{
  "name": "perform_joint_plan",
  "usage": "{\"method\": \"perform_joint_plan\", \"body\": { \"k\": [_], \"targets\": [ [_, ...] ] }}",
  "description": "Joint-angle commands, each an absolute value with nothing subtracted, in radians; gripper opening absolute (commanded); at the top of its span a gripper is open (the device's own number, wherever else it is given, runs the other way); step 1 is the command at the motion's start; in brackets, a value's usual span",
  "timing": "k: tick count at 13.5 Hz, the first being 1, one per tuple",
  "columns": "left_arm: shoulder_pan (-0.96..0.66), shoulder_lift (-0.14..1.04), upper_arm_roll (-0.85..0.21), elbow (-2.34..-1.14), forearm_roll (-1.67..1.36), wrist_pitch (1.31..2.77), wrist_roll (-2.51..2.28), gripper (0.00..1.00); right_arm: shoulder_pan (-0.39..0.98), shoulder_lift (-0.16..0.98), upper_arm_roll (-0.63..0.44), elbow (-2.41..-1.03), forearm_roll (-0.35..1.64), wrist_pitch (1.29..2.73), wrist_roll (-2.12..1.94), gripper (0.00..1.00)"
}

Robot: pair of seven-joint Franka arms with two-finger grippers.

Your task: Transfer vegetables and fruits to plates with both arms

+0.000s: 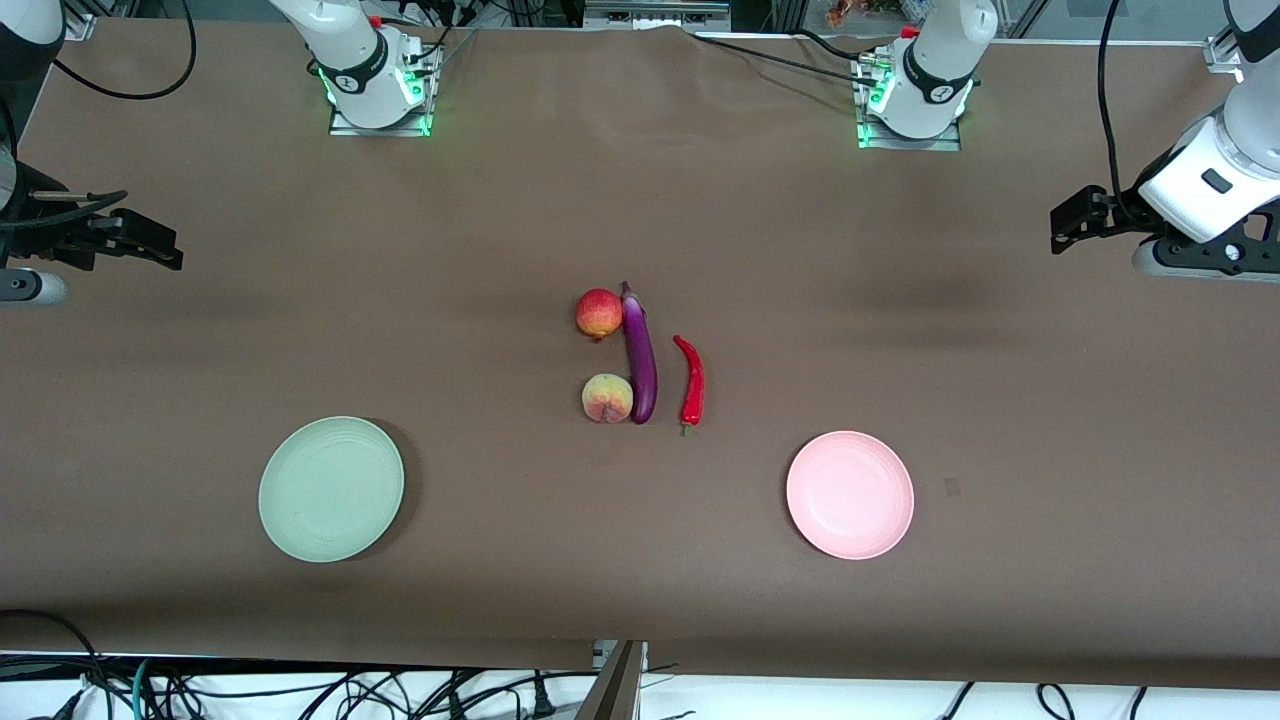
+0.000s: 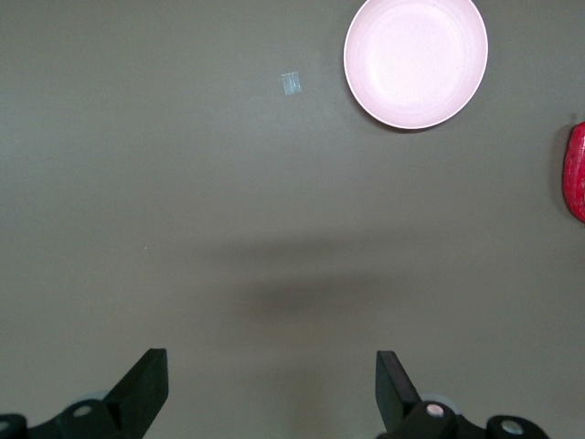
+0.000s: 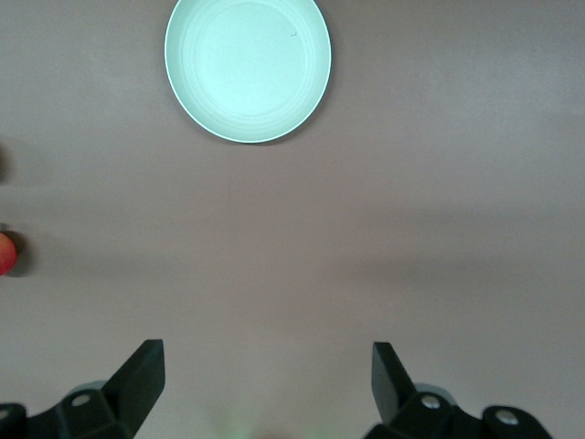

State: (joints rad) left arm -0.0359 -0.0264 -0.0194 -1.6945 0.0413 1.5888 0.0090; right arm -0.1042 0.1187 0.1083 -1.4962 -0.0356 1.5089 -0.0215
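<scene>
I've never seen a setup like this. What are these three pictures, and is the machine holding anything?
Two white robot arms stand at a brown table. The big picture looks down from across the table; the other two come from cameras on each arm's wrist. The left tool and right tool hang open over bare table at its two ends, holding nothing. In the middle lie a pomegranate, a peach, a purple eggplant and a red chili. Nearer the camera sit a green plate and a pink plate, both empty.

Even, bright overhead light leaves soft dark shadows on the brown tabletop point(image 1: 500, 200) and beside the sharply focused plates.
</scene>
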Motion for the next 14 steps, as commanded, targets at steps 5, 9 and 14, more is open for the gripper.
{"method": "perform_joint_plan", "body": {
  "k": [5, 9, 14],
  "targets": [
    [-0.038, -0.006, -0.02, -1.658, 0.018, 1.507, 0.031, 1.0, -0.121, 0.118, 0.114, -1.496, -0.023, 1.513, -0.034, 1.0],
    [-0.043, 0.005, -0.02, -1.66, 0.005, 1.499, 0.032, 1.0, -0.121, 0.132, 0.115, -1.496, -0.018, 1.516, -0.032, 1.0],
    [-0.052, 0.052, -0.037, -1.657, -0.026, 1.506, 0.032, 1.0, -0.115, 0.189, 0.118, -1.497, -0.009, 1.522, -0.031, 1.0]
  ]
}}
